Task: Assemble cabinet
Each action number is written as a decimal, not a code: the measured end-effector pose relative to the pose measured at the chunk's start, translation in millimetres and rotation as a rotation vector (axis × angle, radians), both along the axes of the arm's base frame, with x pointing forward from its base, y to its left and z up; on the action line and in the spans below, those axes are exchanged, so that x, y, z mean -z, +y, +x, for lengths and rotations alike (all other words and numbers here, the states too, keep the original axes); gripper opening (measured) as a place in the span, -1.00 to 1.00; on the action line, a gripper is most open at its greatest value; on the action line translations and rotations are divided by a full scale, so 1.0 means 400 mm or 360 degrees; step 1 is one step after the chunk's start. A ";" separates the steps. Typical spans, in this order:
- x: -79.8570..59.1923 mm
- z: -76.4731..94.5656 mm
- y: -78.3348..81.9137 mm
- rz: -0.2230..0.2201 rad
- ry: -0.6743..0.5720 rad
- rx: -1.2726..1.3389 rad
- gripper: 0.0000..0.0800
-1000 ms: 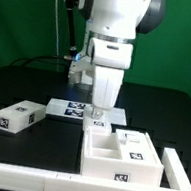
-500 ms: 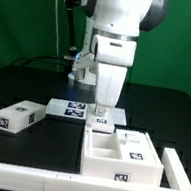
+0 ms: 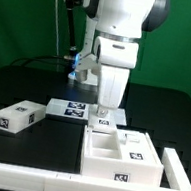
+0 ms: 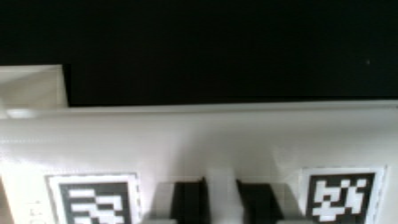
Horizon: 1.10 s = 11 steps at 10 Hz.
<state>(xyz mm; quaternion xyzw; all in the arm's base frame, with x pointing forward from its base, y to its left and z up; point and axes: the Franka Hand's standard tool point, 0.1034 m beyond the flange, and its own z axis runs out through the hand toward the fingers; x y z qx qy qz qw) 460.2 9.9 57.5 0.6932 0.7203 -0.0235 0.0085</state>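
Cabinet frame (image 3: 122,161), a white open box with inner compartments and a square tag on its front face, sits on the dark counter (image 3: 49,144) toward the exterior view's right. A small tagged drawer block (image 3: 15,117) lies well apart from it on the exterior view's left. Just behind, the claw (image 3: 103,113) hangs at the frame's far wall, fingers nearly together on something held between them, though the wrist view is blurred; farther back lies the marker board (image 3: 73,108) beneath the white arm (image 3: 116,36).
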 end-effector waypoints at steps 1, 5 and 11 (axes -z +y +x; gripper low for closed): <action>0.000 0.000 0.000 0.0000 0.0000 0.0000 -0.82; 0.008 0.002 -0.008 0.0016 -0.0026 -0.0003 -0.82; 0.002 0.008 0.000 0.0040 -0.0097 0.0001 -0.82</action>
